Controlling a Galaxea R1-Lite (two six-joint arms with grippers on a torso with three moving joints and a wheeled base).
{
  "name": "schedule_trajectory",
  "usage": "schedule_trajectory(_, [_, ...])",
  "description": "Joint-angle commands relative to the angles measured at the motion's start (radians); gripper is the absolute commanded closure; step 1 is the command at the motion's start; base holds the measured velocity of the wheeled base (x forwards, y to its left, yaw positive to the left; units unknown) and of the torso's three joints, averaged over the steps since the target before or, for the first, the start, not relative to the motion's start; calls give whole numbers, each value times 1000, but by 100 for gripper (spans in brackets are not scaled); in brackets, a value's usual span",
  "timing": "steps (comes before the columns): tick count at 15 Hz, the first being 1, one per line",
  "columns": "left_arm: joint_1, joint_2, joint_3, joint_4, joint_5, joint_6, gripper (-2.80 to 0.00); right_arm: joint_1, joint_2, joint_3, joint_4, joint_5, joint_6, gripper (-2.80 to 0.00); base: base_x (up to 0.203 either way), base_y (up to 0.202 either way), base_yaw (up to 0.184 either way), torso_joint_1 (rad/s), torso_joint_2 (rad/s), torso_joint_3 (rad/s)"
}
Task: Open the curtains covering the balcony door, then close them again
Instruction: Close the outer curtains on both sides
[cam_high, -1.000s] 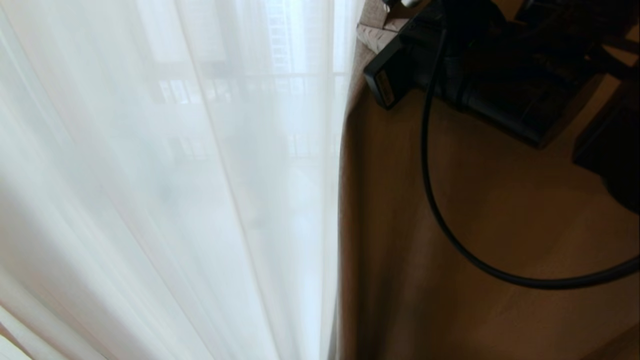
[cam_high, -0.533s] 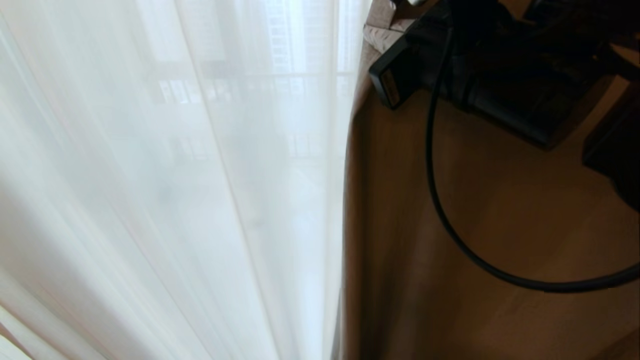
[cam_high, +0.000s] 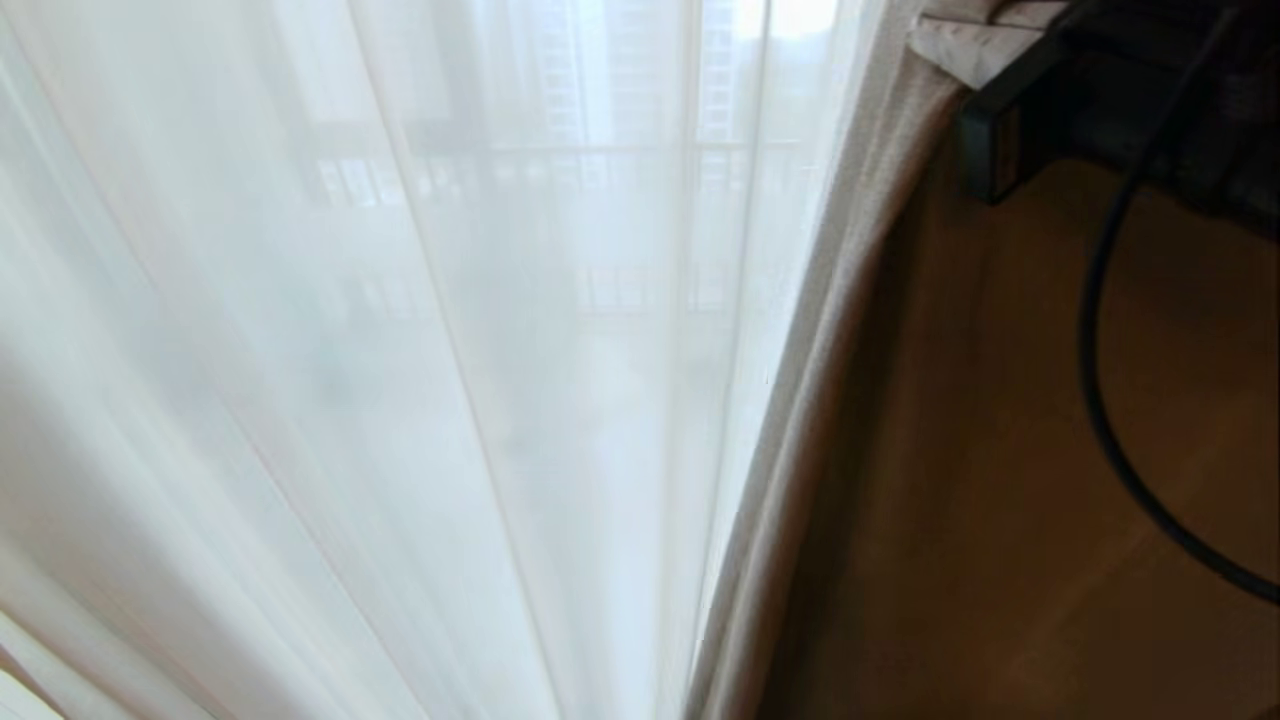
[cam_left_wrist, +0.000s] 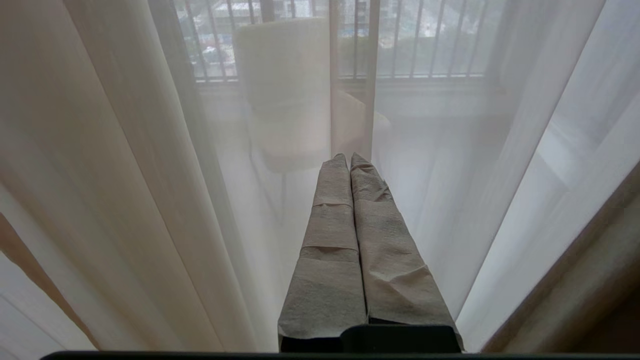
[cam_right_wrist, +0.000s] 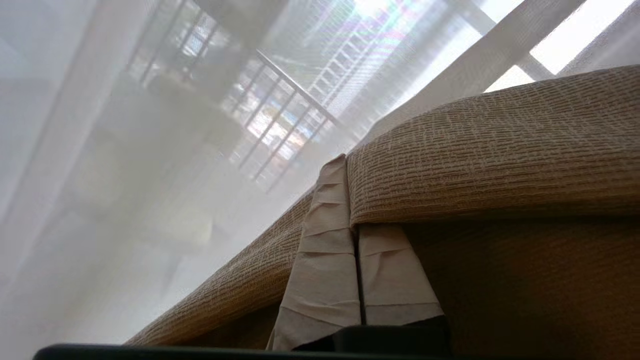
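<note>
Sheer white curtain (cam_high: 400, 400) hangs drawn across most of the head view, in long folds; railing bars (cam_high: 620, 290) and pale building shapes show faintly through it. The thick beige curtain (cam_high: 1000, 450) hangs on the right of the head view, its pale leading edge running in a curve from the upper right down to the bottom edge, touching the sheer layer along its length.

Right gripper (cam_right_wrist: 350, 165): tape-wrapped fingers (cam_right_wrist: 325, 260) clenched on the thick beige curtain, whose ribbed fabric is folded over one finger and pinched between the two near the tips. In the head view it sits at the top right corner, with a black cable (cam_high: 1100, 380) looping down from the arm.

Left gripper (cam_left_wrist: 348, 159): fingers pressed together, nothing between them, pointing at the sheer curtain. A pale chair (cam_left_wrist: 285, 95) shows behind the fabric.
</note>
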Motion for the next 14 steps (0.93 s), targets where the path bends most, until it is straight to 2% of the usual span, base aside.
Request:
schedule_trajectory(1, [0,0,0,0,0,0,0,-73,-140,80,-1,1,2,0,0,0,0,0,0,0])
schedule_trajectory(2, [0,0,0,0,0,0,0,-97,-177,116,0,1,18,0,0,0,0,0,0,0])
schedule_trajectory(3, [1,0,0,0,0,0,0,-116,-204,146,1,2,32,-280,0,0,0,0,0,0])
schedule_trajectory(6, [1,0,0,0,0,0,0,-162,-270,210,2,2,61,-280,0,0,0,0,0,0])
schedule_trajectory(10, [0,0,0,0,0,0,0,-275,-343,273,9,1,89,-280,0,0,0,0,0,0])
schedule_trajectory(14, [0,0,0,1,0,0,0,-392,-465,350,80,1,117,-280,0,0,0,0,0,0])
